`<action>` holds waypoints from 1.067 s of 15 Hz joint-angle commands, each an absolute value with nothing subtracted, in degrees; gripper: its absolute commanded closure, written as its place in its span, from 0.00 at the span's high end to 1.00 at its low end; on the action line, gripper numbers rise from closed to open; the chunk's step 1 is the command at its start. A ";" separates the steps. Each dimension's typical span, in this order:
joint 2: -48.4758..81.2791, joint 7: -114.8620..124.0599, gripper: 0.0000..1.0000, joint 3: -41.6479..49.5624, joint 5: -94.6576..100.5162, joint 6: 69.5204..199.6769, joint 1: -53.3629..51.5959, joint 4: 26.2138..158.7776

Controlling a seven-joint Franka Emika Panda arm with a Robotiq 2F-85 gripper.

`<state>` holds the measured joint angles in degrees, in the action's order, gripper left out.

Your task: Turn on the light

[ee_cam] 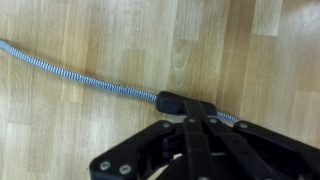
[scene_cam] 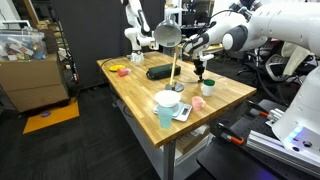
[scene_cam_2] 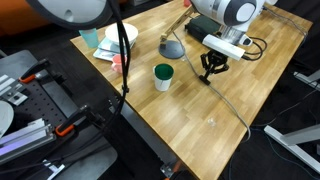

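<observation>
Silver-grey dome-headed desk lamp (scene_cam: 167, 34) upright on wooden table (scene_cam: 230, 95), stem tilted, dome facing down.
Just right: black gripper (scene_cam_2: 209, 77), fingers together, over black switch (ee_cam: 175, 100) on braided cord (ee_cam: 70, 72).

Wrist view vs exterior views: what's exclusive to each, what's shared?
Wrist only: the cord shows as black-and-white braid, with a black inline piece right at the hand. Exterior only: the desk lamp, the green cup and the robot arm. Shared: the hand low over the cord, which lies on the wooden table.
</observation>
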<state>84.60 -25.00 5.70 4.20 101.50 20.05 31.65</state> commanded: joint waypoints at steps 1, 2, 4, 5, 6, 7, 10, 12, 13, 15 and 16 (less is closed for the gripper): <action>84.60 -28.73 0.00 4.46 4.99 102.56 20.50 32.07; 84.60 -29.31 0.00 4.38 4.98 102.53 20.51 32.20; 84.59 -30.20 0.00 4.27 4.93 102.50 20.57 32.69; 84.60 -30.40 0.00 4.15 4.80 102.45 20.66 32.99; 84.60 -30.69 0.00 4.01 4.71 102.37 20.72 33.38; 84.59 -30.83 0.00 3.96 4.67 102.30 20.74 33.54; 84.56 -30.38 0.00 3.94 4.48 102.41 20.91 33.50; 84.53 -30.06 0.00 4.40 4.87 102.38 20.87 33.21; 84.54 -30.07 0.00 4.65 5.12 102.37 20.81 33.01; 84.53 -30.14 0.00 4.57 4.98 102.10 20.98 32.04; 84.52 -30.07 0.00 4.54 4.89 102.09 21.04 31.56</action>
